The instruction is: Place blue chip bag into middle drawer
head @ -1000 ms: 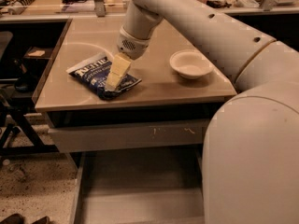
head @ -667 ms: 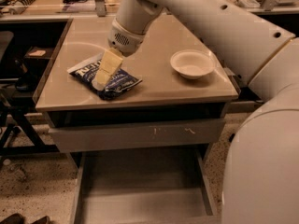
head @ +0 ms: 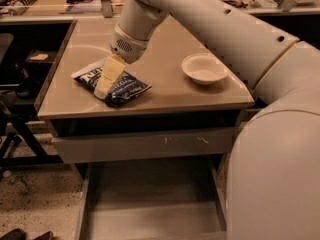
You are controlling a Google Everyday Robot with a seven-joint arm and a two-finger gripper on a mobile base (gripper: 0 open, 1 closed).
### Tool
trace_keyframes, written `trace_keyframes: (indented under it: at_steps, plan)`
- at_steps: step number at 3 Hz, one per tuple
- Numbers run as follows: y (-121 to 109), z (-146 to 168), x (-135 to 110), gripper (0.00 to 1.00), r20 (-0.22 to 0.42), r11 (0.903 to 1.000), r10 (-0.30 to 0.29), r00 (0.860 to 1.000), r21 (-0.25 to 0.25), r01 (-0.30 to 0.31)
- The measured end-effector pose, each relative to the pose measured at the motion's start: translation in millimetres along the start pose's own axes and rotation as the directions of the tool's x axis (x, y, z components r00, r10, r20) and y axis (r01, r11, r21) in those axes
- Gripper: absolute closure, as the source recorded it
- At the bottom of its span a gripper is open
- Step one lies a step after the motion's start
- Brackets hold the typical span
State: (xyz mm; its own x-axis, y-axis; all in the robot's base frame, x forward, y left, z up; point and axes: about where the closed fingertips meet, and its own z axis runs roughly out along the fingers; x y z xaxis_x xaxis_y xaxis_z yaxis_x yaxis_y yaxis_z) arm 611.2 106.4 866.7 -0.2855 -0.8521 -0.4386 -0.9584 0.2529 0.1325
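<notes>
The blue chip bag, navy with white lettering, lies flat on the left part of the tan table top. My gripper reaches down from the arm and hovers over the bag's middle left, covering part of it. The middle drawer, a wide shallow grey metal drawer, stands pulled out below the table front with nothing showing on its floor.
A white bowl sits on the table's right part. A closed grey drawer with a pale-scratched front is just under the table top. My arm's bulk fills the right side. Dark chair legs stand left of the table.
My gripper has shifted a little to the left across the bag, and the arm has swung with it. The bag and bowl have not moved.
</notes>
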Motion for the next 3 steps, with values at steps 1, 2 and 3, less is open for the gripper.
trace_keyframes:
  at_steps: [1,2,3]
  plan:
    - [-16.9,13.5,-3.2,0.00,-0.007,0.9996,0.028,1.000,-0.001,-0.028]
    - [-31.4,28.6,-3.1,0.00,-0.017,0.9988,0.047,0.999,-0.013,-0.048]
    - [-39.4,49.4,8.2,0.00,-0.018,0.9955,0.081,0.997,-0.048,-0.082]
